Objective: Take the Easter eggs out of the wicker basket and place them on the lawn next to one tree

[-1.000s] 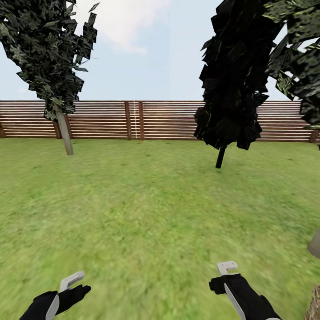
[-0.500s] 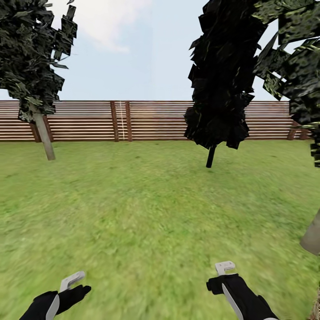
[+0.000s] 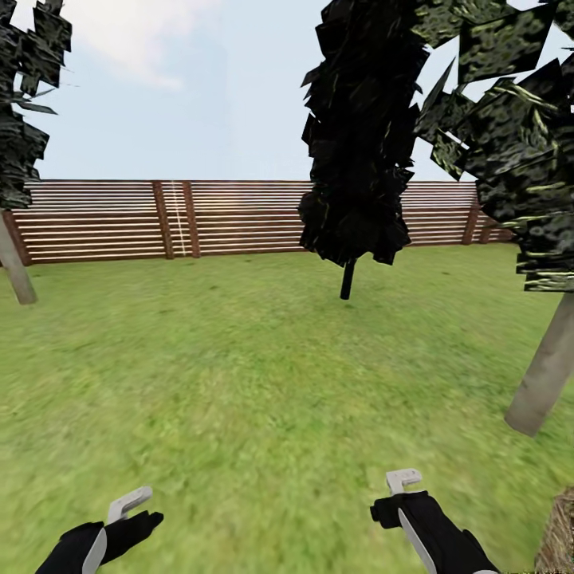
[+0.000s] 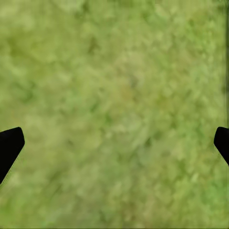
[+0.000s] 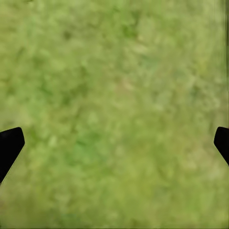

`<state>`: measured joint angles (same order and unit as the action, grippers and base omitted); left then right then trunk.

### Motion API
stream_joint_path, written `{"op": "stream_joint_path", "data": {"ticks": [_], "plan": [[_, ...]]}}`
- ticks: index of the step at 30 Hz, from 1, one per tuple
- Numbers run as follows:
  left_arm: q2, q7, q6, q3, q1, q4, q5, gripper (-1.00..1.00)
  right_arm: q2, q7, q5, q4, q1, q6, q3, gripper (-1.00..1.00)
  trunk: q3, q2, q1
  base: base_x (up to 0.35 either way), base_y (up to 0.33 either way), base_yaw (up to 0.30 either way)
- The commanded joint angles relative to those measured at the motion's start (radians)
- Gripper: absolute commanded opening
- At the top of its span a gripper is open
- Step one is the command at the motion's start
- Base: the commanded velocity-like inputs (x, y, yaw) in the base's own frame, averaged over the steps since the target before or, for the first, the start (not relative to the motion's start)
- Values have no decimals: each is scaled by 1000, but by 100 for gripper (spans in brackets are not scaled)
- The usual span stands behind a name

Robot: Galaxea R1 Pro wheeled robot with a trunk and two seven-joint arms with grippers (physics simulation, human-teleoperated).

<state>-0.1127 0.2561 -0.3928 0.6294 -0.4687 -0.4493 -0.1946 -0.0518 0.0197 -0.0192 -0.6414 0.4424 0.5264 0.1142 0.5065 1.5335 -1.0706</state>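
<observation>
A sliver of the brown wicker basket (image 3: 558,532) shows at the head view's bottom right corner, on the lawn (image 3: 263,375). The Easter eggs are out of view. Just beyond the basket stands a tree (image 3: 548,368) with a pale trunk and grey-green leaves. My left gripper (image 3: 131,520) hangs low at the bottom left and my right gripper (image 3: 396,504) at the bottom right, left of the basket. In the wrist views, the left gripper (image 4: 114,145) and right gripper (image 5: 114,145) are open over bare grass, with nothing between the fingers.
A near-black tree (image 3: 355,151) with a thin black trunk stands mid-lawn ahead. Another pale trunk (image 3: 16,269) is at the far left. A brown slat fence (image 3: 231,217) closes off the back. Open grass lies between me and the trees.
The camera has swung to the right, so the trees and fence have slid left in the picture. The pale-trunked tree at the right and more of the basket have come into view. Both arms hold their pose.
</observation>
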Motion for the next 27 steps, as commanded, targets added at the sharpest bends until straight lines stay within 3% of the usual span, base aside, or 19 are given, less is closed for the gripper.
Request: {"op": "stream_joint_path", "data": {"ticks": [1, 12, 27], "plan": [[1, 9, -4, 8, -1, -2, -11, 100, -1, 3, -1, -1, 1, 6, 5, 100, 1, 1, 0, 268, 243, -300], [10, 4, -2, 7, -1, -2, -12, 100, -4, 2, 2, -2, 1, 8, 2, 100, 1, 1, 0, 258, 209, -300], [37, 3, 20, 8, -1, -2, -12, 100, -9, 2, 7, -3, 1, 29, -1, 100, -2, 1, 0, 40, -91, -300]]}}
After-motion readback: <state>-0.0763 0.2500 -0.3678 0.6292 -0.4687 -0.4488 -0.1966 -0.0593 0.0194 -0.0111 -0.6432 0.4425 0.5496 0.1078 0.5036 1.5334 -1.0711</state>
